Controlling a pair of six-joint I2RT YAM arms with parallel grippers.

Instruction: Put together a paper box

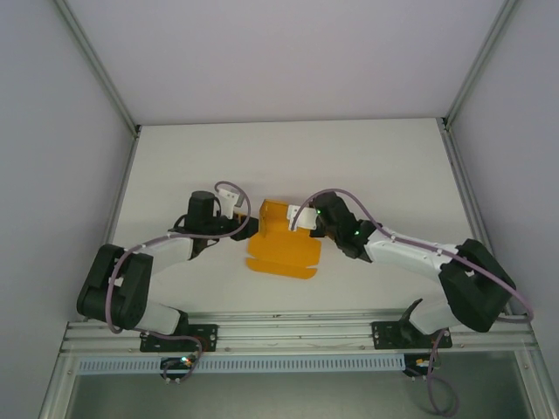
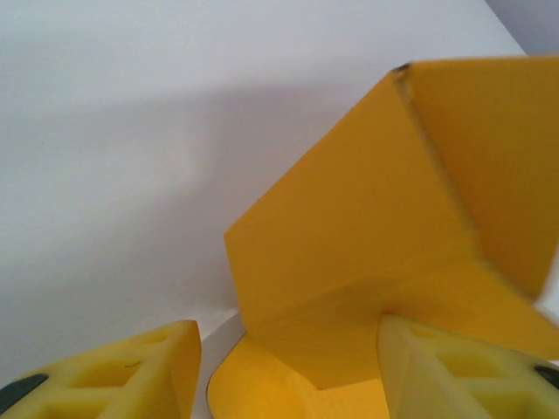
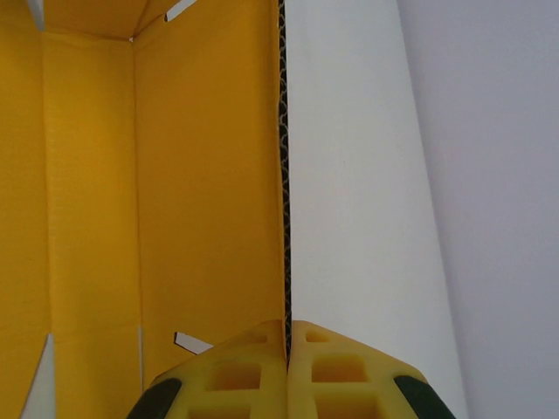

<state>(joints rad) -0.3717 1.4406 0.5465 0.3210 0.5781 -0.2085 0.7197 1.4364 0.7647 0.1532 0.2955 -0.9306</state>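
The paper box (image 1: pixel 281 243), half-folded near the white table's (image 1: pixel 384 166) centre, has its 2 o'clock wall pinched edge-on by the right gripper (image 3: pixel 286 342), while the left gripper (image 2: pixel 284 340), at 9 o'clock, gapes wide, clamping nothing.

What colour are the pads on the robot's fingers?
Pale yellow; best in the right wrist view, where the pads of the right gripper pinch the paper box.

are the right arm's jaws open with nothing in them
No, the right gripper has its jaws pinched shut on the edge of a raised wall of the paper box.
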